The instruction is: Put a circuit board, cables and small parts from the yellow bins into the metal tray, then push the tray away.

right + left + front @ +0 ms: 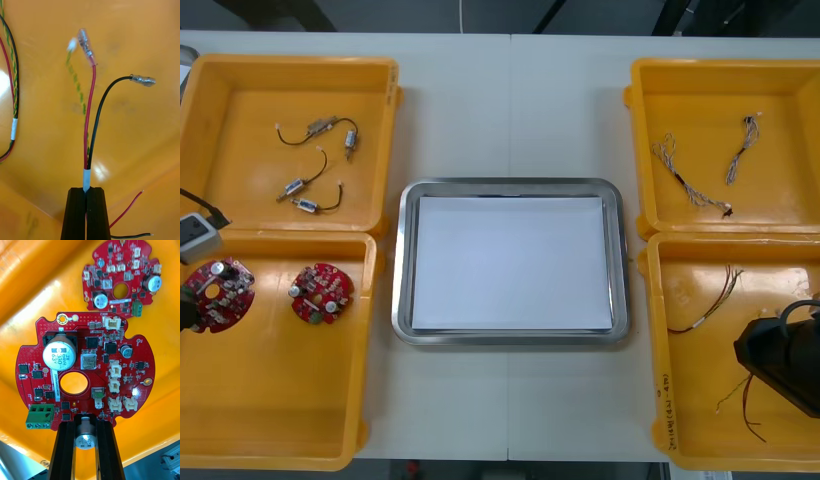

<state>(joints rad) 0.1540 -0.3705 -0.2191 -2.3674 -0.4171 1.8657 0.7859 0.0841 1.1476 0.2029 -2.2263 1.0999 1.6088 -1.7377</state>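
My left gripper [85,422] is shut on the near edge of a round red circuit board [86,367], with a small capacitor between its fingers. In the front view this board [218,293] is at the left edge of the near left yellow bin [280,420], where the left gripper [188,312] holds it. A second board [320,293] lies beside it. My right gripper [86,190] is shut on a taped red and black cable [89,112] over the near right bin [680,400]. The metal tray [405,260], white inside, sits between the bins.
The far left bin [240,80] holds small metal parts [320,130] on black cables. Twisted cables [690,185] lie in the far right bin. More red and yellow cables [715,300] lie beside the right gripper [770,360]; one cable [13,93] runs alongside the held one.
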